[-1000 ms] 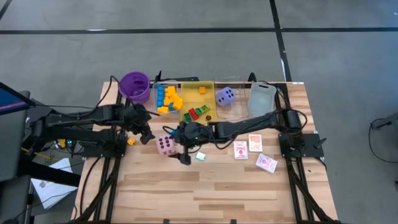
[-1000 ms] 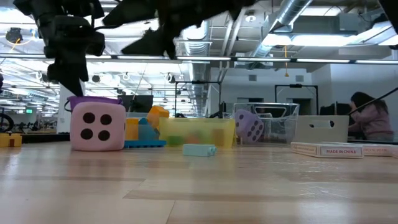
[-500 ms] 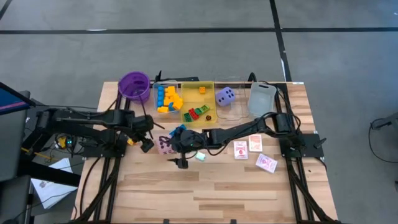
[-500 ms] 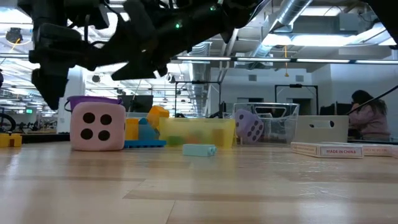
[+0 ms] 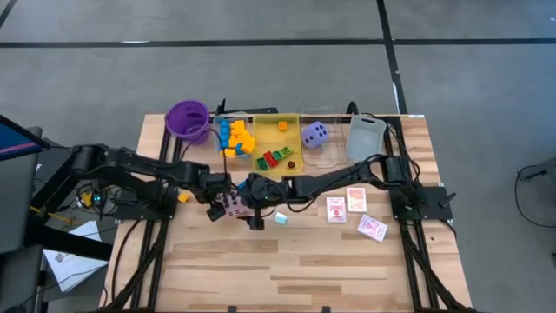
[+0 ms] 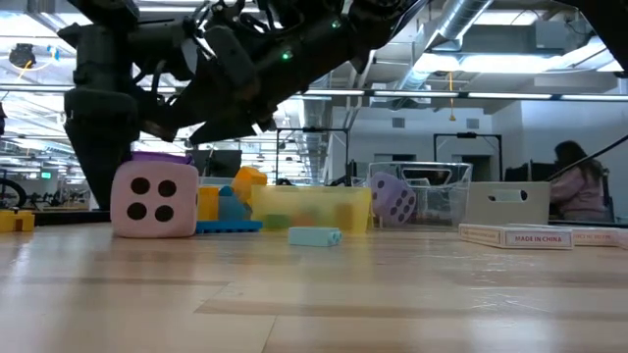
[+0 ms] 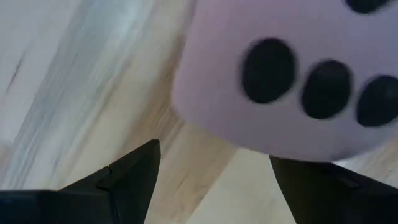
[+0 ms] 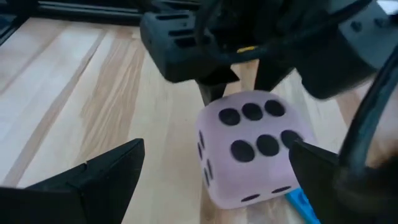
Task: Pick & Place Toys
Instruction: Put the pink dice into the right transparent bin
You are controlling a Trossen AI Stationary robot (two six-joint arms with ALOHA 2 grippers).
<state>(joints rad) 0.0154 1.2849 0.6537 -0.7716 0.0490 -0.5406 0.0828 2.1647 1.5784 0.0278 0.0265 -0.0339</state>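
From above, both arms are converging on the pink die [image 5: 230,203] near mid-table; the left gripper [image 5: 216,209] has moved in from the purple cup [image 5: 188,120] side since a second ago, and the right gripper [image 5: 253,216] is crowding the die's other side. At table level, the die [image 6: 153,199] is sitting flat, unlifted. Left wrist: fingers are spread, die [image 7: 292,74] just ahead, ungrasped. Right wrist: jaws are wide, die [image 8: 252,146] between, untouched. A grasp looks imminent.
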